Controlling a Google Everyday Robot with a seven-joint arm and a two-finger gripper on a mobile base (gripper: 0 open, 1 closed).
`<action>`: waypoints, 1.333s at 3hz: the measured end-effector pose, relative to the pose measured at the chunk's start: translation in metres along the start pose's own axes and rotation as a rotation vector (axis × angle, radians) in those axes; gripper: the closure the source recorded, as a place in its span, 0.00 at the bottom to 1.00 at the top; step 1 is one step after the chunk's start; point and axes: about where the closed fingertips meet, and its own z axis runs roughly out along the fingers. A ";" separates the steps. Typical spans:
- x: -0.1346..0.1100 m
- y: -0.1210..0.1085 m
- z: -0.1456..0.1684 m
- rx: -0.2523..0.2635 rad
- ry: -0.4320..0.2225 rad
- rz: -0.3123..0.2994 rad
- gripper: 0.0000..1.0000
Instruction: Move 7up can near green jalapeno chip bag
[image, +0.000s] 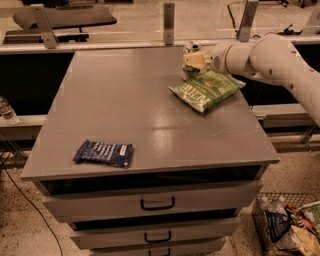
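The 7up can (190, 48) stands upright at the far right of the grey tabletop (130, 100). Only its silver top and a strip of green side show. My gripper (195, 61) is at the can and covers most of its front, reaching in from the right on the white arm (265, 57). The green jalapeno chip bag (207, 89) lies flat just in front of the can and gripper, its far corner almost under them.
A dark blue snack packet (104, 153) lies near the front left edge. Drawers (157, 203) sit below the top. A rail with metal posts (169, 22) runs behind the table. A wire basket of bags (290, 225) stands on the floor at the right.
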 end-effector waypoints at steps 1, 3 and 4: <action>0.004 0.000 -0.002 0.000 0.012 -0.006 0.30; -0.018 -0.018 -0.045 0.038 0.021 -0.109 0.00; -0.027 -0.024 -0.071 0.052 0.039 -0.158 0.00</action>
